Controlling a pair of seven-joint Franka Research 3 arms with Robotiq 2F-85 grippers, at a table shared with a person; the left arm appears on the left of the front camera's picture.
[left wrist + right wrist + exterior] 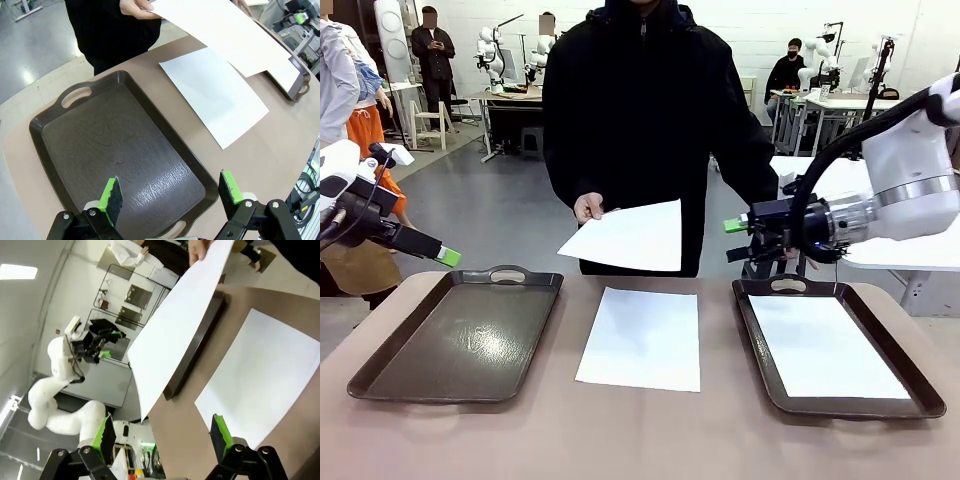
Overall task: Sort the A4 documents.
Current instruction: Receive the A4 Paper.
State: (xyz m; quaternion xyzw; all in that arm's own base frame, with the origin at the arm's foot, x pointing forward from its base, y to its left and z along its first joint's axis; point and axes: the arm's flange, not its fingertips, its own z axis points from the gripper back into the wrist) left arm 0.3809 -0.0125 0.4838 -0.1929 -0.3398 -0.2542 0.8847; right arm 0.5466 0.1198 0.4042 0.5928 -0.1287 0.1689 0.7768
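Across the tan table [640, 440], two dark trays: left tray [460, 340] bare, right tray [756, 345] already carrying one A4 sheet [825, 345]. Between the trays, flat on the tabletop, a second sheet [642, 338]; above its far edge, held in the air, a third sheet [625, 238]. Left gripper [170, 192] hanging over the bare tray's near end, jaws spread wide, nothing between them; right gripper [161, 432] raised near the right tray's far handle, aimed at the airborne sheet, likewise wide apart and empty. Smallest of all, the person's hand [588, 208] pinching that sheet by one corner only. Likely trouble right there — thin paper, free end unsupported, easy to crumple or miss if nipped at the slack edge, liable to tear if pulled before release. Harder yet with the flat sheet: no edge raised off the table, so apt to skid or buckle under a pinch rather than lift.
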